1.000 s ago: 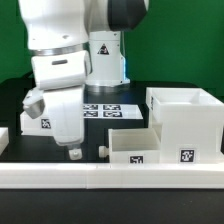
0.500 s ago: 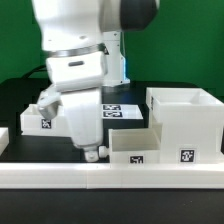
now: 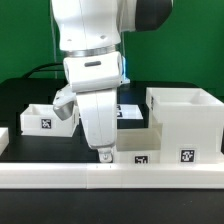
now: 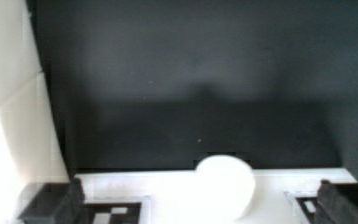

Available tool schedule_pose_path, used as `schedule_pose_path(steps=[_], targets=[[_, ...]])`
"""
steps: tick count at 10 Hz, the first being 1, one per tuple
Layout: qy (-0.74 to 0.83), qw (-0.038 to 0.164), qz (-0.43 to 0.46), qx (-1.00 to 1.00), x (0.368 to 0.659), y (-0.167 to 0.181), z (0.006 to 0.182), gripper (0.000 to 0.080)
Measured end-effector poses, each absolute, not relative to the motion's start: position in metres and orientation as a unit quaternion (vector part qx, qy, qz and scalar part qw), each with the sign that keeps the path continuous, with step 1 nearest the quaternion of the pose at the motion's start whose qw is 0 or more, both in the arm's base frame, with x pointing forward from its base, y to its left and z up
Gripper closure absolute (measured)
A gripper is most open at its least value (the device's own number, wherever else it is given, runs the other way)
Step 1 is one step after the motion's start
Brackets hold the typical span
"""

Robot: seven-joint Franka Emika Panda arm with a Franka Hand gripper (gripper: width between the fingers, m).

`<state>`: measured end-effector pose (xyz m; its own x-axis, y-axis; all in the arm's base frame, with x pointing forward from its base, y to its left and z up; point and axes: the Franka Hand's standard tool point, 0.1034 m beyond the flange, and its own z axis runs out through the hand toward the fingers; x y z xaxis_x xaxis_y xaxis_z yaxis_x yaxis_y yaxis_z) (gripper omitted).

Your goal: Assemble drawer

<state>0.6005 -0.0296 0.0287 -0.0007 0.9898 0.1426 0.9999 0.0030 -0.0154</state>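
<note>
Drawer shell (image 3: 186, 118) unmoved, fingers (image 3: 105, 156) moved across beside middle tray (image 3: 132, 148)

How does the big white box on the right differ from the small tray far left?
The shell is far taller than the left tray, which is low and shallow. The shell stands at the exterior view's right, the left tray at its left. Both are white, open-topped and tagged.

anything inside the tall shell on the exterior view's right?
The shell is open on top. Only its white upper inner walls show, and nothing rises above the rim. Its floor is hidden behind the front wall, so something low inside cannot be ruled out.
</note>
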Motion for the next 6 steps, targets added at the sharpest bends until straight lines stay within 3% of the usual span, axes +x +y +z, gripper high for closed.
schedule_pose_path(steps=[6], targets=[[-0.728,0.052,-0.028,-0.683,0.598,-0.007,0.027,0.0150]])
